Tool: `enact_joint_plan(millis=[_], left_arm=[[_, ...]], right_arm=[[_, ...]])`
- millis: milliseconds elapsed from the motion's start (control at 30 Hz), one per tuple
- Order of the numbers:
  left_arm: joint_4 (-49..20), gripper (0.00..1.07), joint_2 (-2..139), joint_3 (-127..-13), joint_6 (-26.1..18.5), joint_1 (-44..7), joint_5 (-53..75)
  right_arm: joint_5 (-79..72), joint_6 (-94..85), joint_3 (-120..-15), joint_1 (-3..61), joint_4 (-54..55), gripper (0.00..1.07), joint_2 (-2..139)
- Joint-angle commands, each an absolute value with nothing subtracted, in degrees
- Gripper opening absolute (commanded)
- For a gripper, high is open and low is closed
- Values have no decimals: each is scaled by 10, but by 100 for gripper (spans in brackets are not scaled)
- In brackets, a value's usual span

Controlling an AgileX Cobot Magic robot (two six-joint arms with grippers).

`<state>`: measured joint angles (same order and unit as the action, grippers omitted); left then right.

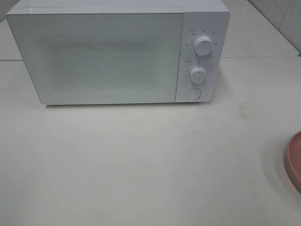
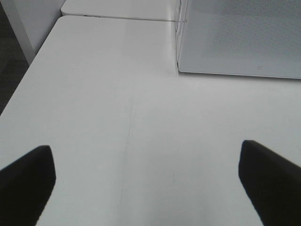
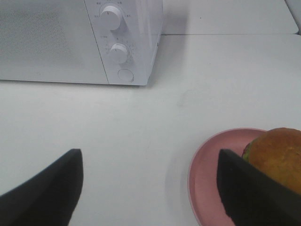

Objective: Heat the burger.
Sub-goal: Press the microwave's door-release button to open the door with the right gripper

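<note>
From the high view, your microwave (image 1: 117,52) sits door-shut on the tabletop (image 1: 141,165), with the pink plate (image 1: 295,160) at the right edge. On left wrist, your left gripper (image 2: 146,157) is spread wide, holding nothing. On right wrist, your right gripper (image 3: 149,157) gapes too, and the burger (image 3: 277,157) sits upright on that plate, bun topmost.

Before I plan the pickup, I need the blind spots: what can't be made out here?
Burger: right wrist view only, cut off by the frame edge.
Pink plate: a sliver at the high view's right edge.
Microwave interior: hidden behind its closed door.
Dial markings: too small.
</note>
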<state>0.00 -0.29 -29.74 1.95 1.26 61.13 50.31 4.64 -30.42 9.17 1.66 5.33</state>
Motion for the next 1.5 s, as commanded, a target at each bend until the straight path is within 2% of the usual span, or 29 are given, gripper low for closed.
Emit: enact_joint_plan(millis=[33,1500], left_arm=[[0,98,-6,-296,21,12,613],[0,98,-6,-296,21,12,613]], right_arm=[[462,45,-309,89,15,75,78],[-5,56,-309,89,13,75,509]])
